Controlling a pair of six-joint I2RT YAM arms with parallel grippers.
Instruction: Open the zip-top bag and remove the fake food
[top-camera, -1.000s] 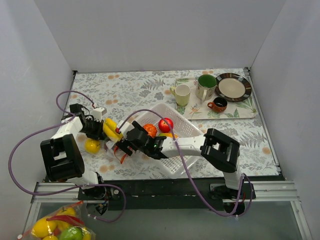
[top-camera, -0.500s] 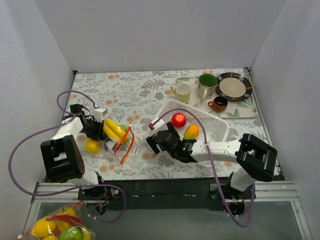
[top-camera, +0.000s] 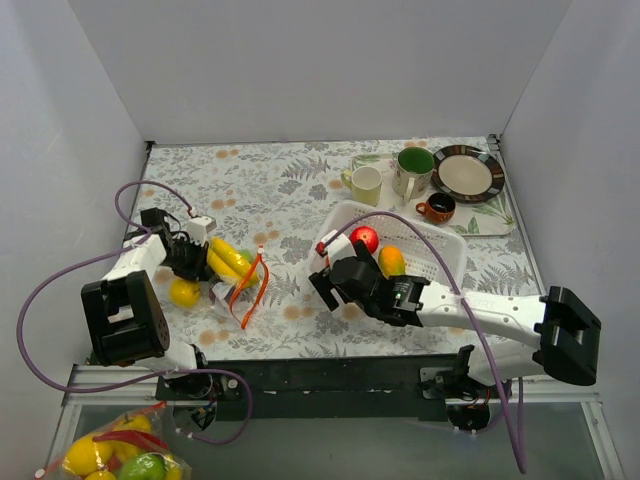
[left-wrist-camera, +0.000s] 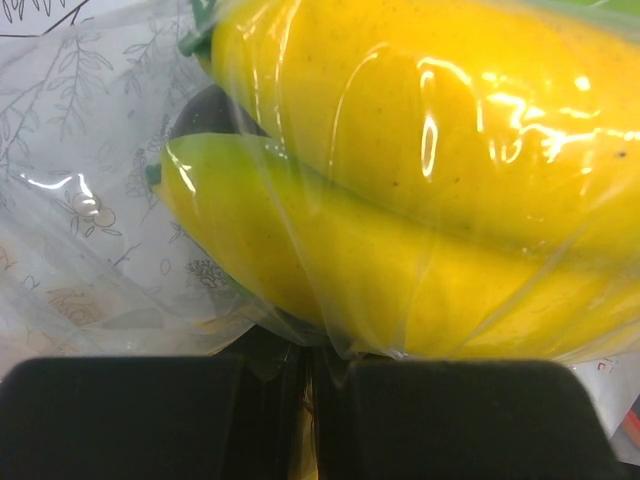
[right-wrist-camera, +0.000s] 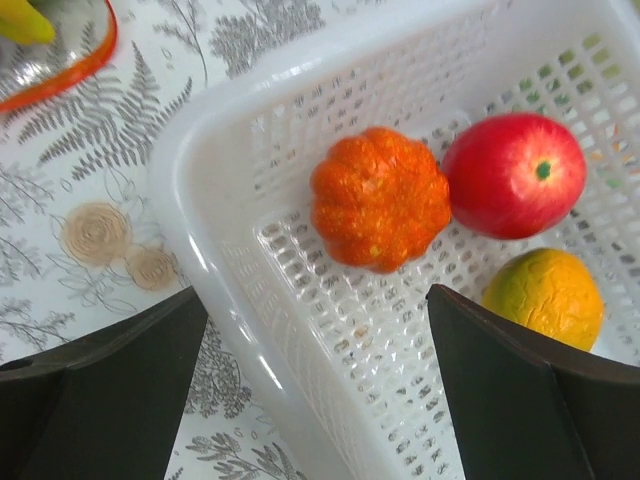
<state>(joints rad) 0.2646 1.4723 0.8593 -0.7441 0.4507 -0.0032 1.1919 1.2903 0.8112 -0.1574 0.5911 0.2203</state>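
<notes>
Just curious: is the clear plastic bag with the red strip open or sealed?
Open: the clear plastic zip-top bag has its red zip strip spread into a wide loop. Yellow plastic bananas sit inside it.

The right gripper (top-camera: 331, 282) pulled back to the right, jaws apart, while the white basket (top-camera: 441, 263) slid rightward across the table (top-camera: 270, 180).

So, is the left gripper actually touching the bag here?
Touching. The left wrist view shows clear film of the bag pinched in the thin slit between the black pads of the left gripper, bananas just beyond.
</notes>
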